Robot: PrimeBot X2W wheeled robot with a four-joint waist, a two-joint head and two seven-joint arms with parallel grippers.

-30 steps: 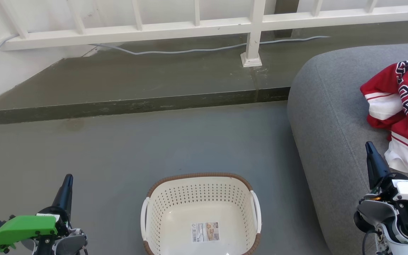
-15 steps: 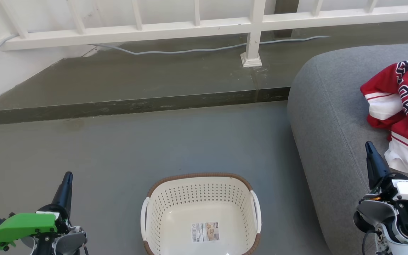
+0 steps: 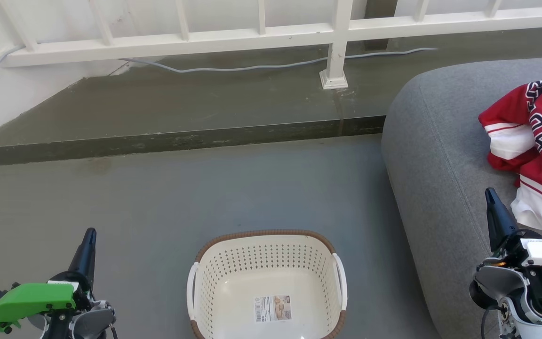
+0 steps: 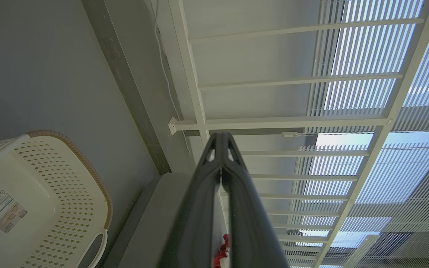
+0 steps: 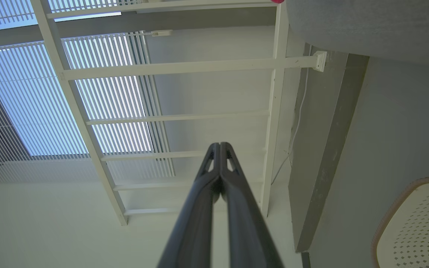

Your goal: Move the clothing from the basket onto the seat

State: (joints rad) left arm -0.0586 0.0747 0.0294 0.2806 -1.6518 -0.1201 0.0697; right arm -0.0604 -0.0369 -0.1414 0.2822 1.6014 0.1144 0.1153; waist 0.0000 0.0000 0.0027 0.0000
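Soft, even daylight fills the head view, which is sharp throughout: the floor point(image 3: 205, 188) below the railing point(image 3: 261, 35) is matte with faint shadows, a darker band runs along the step point(image 3: 181, 141) just before the railing, and the basket point(image 3: 266, 256) looks pale, nearly washed out inside. In both wrist views light comes through the blinds point(image 4: 352, 48) behind the railing, bright and bluish, and the wide lens splays the railing's bars toward the edges. The left pincer point(image 4: 222, 141) and right pincer point(image 5: 220, 147), close to the lens, are dark, backlit and soft at their bases.
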